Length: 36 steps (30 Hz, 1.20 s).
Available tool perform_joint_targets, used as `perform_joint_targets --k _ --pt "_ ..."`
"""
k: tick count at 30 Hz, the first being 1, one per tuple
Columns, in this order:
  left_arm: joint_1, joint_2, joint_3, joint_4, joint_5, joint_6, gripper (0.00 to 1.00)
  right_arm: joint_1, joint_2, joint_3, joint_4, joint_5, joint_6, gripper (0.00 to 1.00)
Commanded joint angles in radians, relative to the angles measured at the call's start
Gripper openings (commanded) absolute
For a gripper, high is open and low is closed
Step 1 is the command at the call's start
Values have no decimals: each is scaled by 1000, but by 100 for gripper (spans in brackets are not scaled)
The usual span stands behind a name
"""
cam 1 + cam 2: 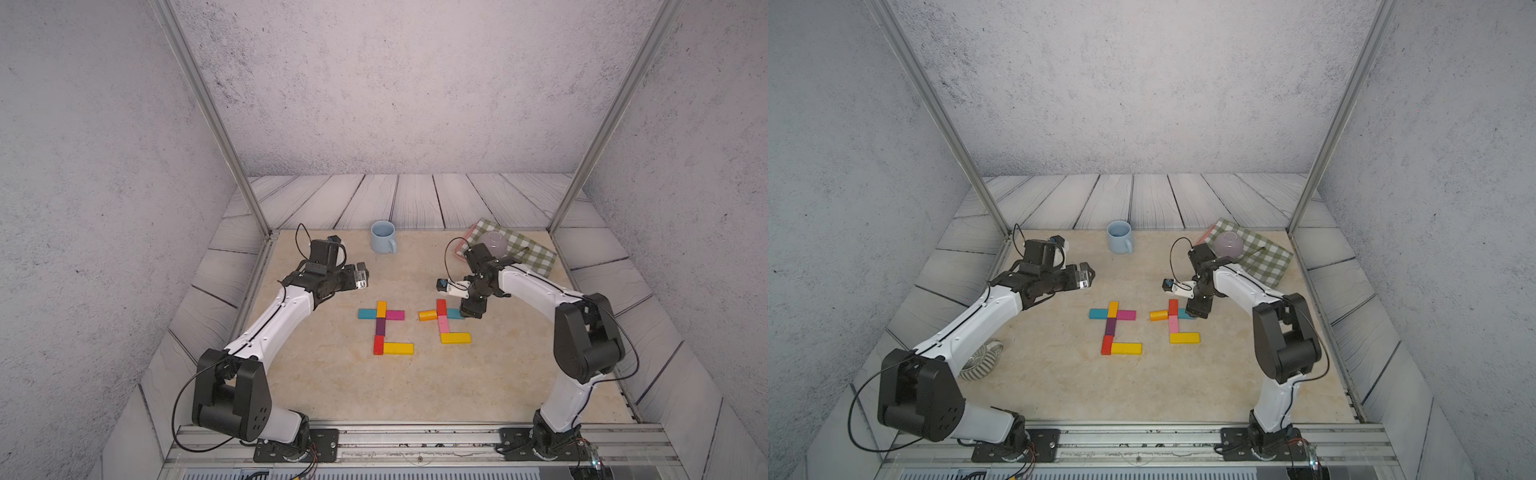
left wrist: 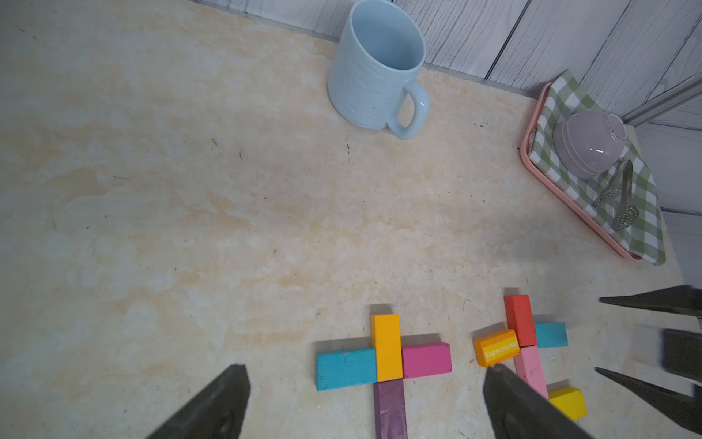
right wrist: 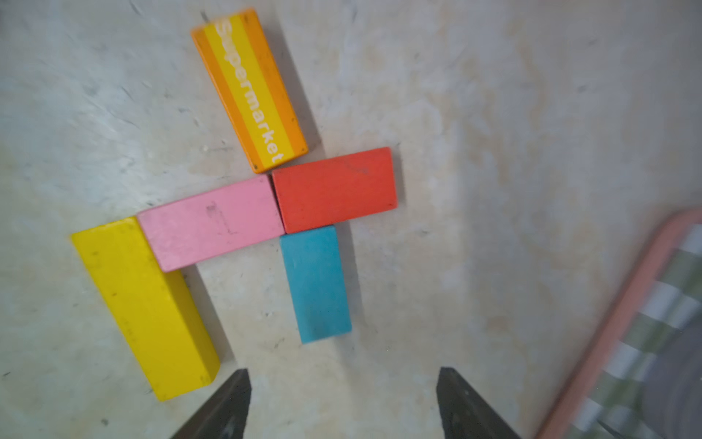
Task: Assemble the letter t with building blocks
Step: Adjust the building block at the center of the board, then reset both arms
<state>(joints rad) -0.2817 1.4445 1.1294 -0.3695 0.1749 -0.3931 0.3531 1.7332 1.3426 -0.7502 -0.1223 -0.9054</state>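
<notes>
Grey speckled walls and plank-printed boards enclosed a beige marbled surface; the left arm reached inward, the left jaws spread wide and empty, raised above the surface behind the building blocks; the right arm bent downward, the right jaws likewise parted and gripping nothing, just beside the right-hand figure; a pink tray carrying a green checked cloth and an upturned lilac bowl sat at the back right corner; a light-blue mug stood upright at the back; the blocks lay flat in two t-shaped figures side by side between the arms; the left figure ran orange, purple and red down its stem, teal and magenta as its crossbar, with a long yellow block at its foot; in the right figure a second long yellow block touched a pink block, which met a red block; a teal block abutted the red one, its free end toward the gap between the right fingertips, untouched; an orange block, slightly askew, read "Supermarket" in white on a yellow stripe.
</notes>
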Motion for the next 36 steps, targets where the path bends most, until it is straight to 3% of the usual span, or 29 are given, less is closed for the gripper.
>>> perform_joint_targets --k 1,4,7,9,11,14,17,22,27,29,31,34,36 --pt "9 -5 -7 -8 -34 2 99 -48 -151 13 -2 -91 156 99" --pt "13 -29 -13 -27 -129 -11 99 -147 -287 -162 276 -109 445 99" --pt "20 -121 -157 133 -239 -7 99 -260 -441 -443 622 -101 714 99" --pt "22 -186 -260 234 -380 17 100 -292 -529 -640 850 16 854 99" --pt "21 -201 -314 273 -523 52 99 -309 -565 -767 975 91 912 99" --pt "39 -168 -329 248 -646 48 99 -322 -525 -865 1086 195 968 99" --pt "90 -155 -342 238 -688 6 99 -328 -444 -922 1245 198 968 99" --pt "220 -125 -401 282 -754 -107 100 -328 -358 -879 1319 208 961 99" --pt "246 -104 -409 361 -723 -14 100 -330 -182 -934 1615 239 962 99" --pt "246 -106 -500 500 -716 48 99 -329 -198 -912 1530 239 966 99" --pt "250 -106 -578 627 -726 28 99 -333 -200 -893 1499 238 967 99" --pt "267 -91 -663 872 -563 159 100 -336 -201 -897 1501 223 967 99" --pt "274 -79 -694 966 -527 211 100 -337 -204 -908 1519 212 958 99"
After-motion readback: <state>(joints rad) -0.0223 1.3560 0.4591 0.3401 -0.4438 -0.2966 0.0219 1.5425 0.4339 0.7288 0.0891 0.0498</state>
